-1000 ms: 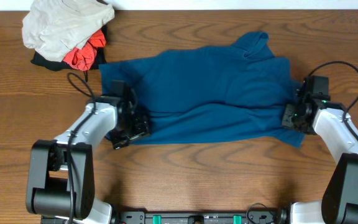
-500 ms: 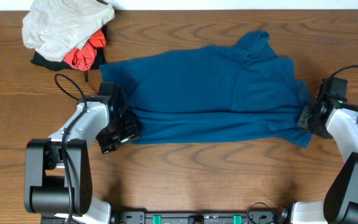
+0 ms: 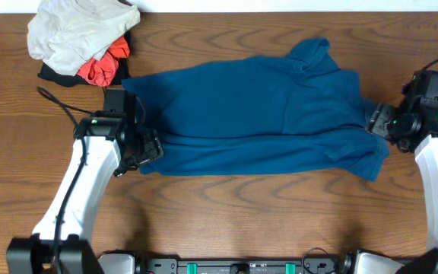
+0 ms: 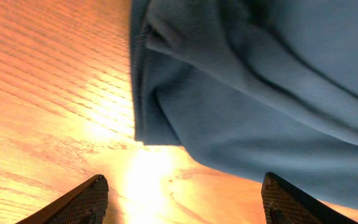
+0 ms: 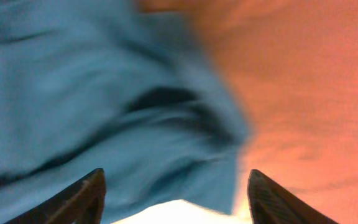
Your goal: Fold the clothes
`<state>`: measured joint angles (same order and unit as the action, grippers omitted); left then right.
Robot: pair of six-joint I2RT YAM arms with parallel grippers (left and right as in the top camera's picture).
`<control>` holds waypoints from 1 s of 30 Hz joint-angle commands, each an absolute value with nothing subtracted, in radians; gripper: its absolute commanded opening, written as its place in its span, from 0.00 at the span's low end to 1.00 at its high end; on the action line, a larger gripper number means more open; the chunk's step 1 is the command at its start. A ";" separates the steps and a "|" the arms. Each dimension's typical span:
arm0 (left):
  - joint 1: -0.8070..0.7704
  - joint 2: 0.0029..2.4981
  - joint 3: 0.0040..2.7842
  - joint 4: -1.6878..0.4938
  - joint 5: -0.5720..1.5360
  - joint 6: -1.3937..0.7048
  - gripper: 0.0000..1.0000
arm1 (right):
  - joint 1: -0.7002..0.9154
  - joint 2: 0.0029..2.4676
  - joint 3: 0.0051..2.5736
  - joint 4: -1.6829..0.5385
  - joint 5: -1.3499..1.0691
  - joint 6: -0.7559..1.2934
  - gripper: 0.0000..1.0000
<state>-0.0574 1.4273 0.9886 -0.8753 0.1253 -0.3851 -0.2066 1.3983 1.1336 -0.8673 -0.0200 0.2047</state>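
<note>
A brown wooden table (image 3: pixel 242 221) with strong grain fills the overhead view. A white strip (image 3: pixel 295 5) runs along its far edge, and nothing more of the room shows. The shirt (image 3: pixel 257 122) lies across the table's middle, doubled lengthwise, with a sleeve poking out on the far side. In the far left corner sits a heap: a pale garment (image 3: pixel 74 30) over an orange-red one (image 3: pixel 105 67) and a black one (image 3: pixel 52 74).

The left gripper (image 3: pixel 149 146) is at the shirt's near left corner and the right gripper (image 3: pixel 377 122) is at its right edge. From overhead the fingers are hard to read, but the wrist views show them. The left wrist view has two dark fingertips (image 4: pixel 79 202) set wide apart over bare wood, holding nothing, with the shirt's folded edge just beyond. The right wrist view is blurred. Its fingertips (image 5: pixel 82 196) also stand wide apart, over cloth, with no hold on it.
</note>
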 commanded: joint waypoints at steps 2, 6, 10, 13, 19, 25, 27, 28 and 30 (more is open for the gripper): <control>-0.105 1.425 1.005 -0.881 0.161 -0.388 0.79 | -0.122 1.414 1.110 -0.879 -0.273 0.119 0.54; -0.139 1.468 0.984 -0.882 0.188 -0.452 0.70 | -0.070 1.452 1.050 -0.880 -0.268 0.211 0.36; -0.156 1.533 0.980 -0.876 0.202 -0.463 0.56 | -0.052 1.496 0.990 -0.864 -0.318 0.231 0.18; -0.157 1.588 0.980 -0.852 0.206 -0.466 0.41 | -0.051 1.539 0.952 -0.838 -0.323 0.231 0.13; -0.157 1.679 0.980 -0.820 0.243 -0.466 0.30 | -0.051 1.607 0.938 -0.793 -0.348 0.237 0.11; -0.157 1.746 0.980 -0.791 0.244 -0.466 0.26 | -0.051 1.674 0.938 -0.728 -0.332 0.278 0.11; -0.157 1.760 0.980 -0.791 0.243 -0.466 0.25 | -0.051 1.697 0.938 -0.708 -0.325 0.278 0.10; -0.157 1.765 0.980 -0.791 0.243 -0.466 0.25 | -0.051 1.708 0.938 -0.697 -0.312 0.287 0.10; -0.157 1.768 0.980 -0.791 0.243 -0.466 0.23 | -0.052 1.728 0.938 -0.671 -0.282 0.300 0.09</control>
